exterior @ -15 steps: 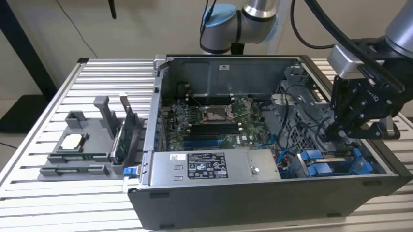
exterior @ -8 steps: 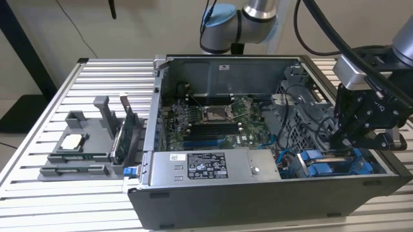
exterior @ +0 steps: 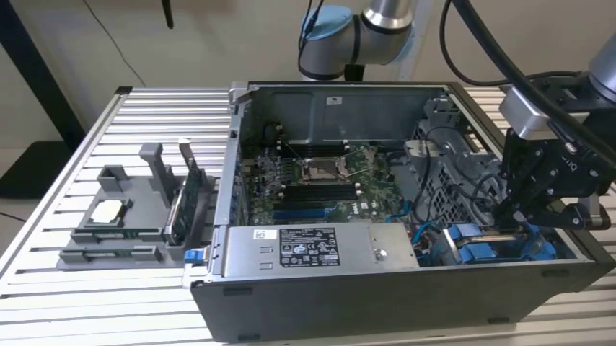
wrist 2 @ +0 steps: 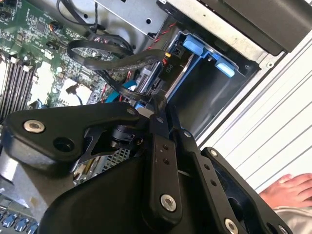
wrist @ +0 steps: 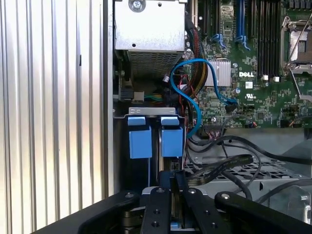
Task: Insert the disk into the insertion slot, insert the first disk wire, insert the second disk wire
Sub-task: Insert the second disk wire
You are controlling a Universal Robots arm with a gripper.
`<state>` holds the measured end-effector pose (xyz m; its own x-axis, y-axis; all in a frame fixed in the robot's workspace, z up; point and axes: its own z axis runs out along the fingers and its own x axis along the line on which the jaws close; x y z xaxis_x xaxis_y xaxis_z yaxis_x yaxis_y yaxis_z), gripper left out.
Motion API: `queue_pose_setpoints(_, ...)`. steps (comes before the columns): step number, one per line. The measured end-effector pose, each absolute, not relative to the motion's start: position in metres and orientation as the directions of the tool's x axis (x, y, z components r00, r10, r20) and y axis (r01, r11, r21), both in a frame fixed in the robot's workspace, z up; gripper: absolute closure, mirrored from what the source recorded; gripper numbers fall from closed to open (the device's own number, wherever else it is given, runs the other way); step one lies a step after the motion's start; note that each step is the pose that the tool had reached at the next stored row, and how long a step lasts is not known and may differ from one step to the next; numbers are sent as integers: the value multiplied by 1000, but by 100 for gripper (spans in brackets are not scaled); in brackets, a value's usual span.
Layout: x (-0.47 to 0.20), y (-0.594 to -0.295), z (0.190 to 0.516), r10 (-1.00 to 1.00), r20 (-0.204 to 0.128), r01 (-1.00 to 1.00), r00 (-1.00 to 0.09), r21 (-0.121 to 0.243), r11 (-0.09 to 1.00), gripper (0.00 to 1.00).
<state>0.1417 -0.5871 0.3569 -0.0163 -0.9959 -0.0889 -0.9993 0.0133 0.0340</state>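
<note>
computer case [exterior: 385,303], one, stands open on the slatted counter [exterior: 144,101], with one grey plastic holder [exterior: 125,223] beside it toward the exterior view's left. one gripper [exterior: 524,216] reaches down into the case at the corner nearest the exterior view's right. its jaws look drawn close together, and black cable [wrist 2: 122,63] runs up to their tips; whether they actually pinch it, i cannot tell. two blue tabs [wrist: 151,136] sit side by side at the mouth of the insertion slot [wrist 2: 214,92]. the disk [exterior: 491,249] sits down in that slot in its blue carrier, directly under the jaws. one blue cable [wrist: 195,92] loops over the board [exterior: 318,180]. one hand [wrist 2: 287,190] rests near the case's outer wall in the second wrist view.
</note>
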Motion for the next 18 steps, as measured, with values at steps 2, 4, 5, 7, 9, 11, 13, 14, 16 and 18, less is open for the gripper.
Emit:
queue_pose_setpoints(2,142,-587,356,-996,-89,-999,-16,34,13,84)
queue_pose_setpoints(4,142,-587,356,-996,-89,-999,-16,34,13,84)
queue_pose_setpoints(5,142,-587,355,-996,-89,-999,-16,33,13,84)
queue_pose_setpoints(7,143,-587,354,-996,-89,-999,-16,33,13,84)
queue_pose_setpoints(9,143,-587,353,-996,-89,-999,-16,33,13,84)
queue_pose_setpoints(11,144,-586,351,-996,-91,-999,-15,32,12,84)
queue_pose_setpoints(13,144,-585,349,-996,-92,-999,-14,31,11,84)
queue_pose_setpoints(14,144,-584,348,-996,-92,-999,-13,30,11,84)
queue_pose_setpoints(16,145,-583,347,-995,-94,-1000,-12,30,9,84)
queue_pose_setpoints(18,146,-582,346,-995,-98,-1000,-10,29,7,84)
